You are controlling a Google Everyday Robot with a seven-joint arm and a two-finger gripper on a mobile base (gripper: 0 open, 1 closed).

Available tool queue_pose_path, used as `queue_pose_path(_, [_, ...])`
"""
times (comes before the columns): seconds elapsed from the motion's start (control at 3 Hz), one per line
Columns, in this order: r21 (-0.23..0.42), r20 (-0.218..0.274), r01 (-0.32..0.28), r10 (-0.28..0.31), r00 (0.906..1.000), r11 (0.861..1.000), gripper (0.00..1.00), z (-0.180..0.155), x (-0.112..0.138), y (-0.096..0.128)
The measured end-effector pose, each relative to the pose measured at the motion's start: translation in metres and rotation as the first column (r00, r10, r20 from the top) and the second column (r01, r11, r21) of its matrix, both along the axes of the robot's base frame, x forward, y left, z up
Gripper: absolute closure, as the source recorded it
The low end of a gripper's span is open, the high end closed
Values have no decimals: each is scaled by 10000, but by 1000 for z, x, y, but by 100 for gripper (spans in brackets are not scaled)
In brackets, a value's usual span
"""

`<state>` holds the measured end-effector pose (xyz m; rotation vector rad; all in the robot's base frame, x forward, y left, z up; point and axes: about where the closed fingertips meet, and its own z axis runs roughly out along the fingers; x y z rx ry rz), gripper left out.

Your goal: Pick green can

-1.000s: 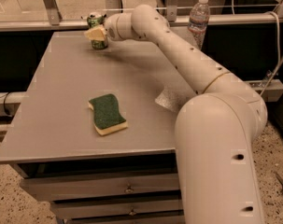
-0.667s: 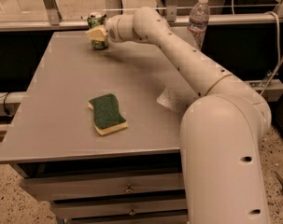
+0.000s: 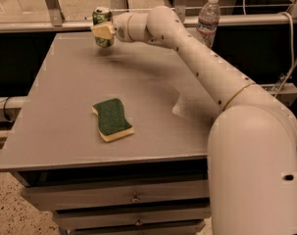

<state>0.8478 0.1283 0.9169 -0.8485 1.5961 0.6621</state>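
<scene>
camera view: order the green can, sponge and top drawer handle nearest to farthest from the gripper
1. green can, held in the gripper at the far-left corner of the table
2. sponge, mid-table, nearer the front
3. top drawer handle, below the table's front edge

A grey bench [image 3: 60, 131] fills the middle, with drawers [image 3: 89, 199] with small pulls under its front edge. Speckled floor [image 3: 3, 214] shows left of the drawers. A pale rail [image 3: 20, 27] runs behind the bench, and cables [image 3: 291, 38] hang to its right. At the bench's far-left corner the gripper [image 3: 103, 32] clasps the green can [image 3: 102, 18].
</scene>
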Motion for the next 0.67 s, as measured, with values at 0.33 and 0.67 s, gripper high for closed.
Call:
queue_pose_path(0.33, [552,-93,-920,927,9957,9942,100,43,-67,-15])
queue_pose_path(0.67, [521,-122,-937,945,9955,9942,100,44,-71,-17])
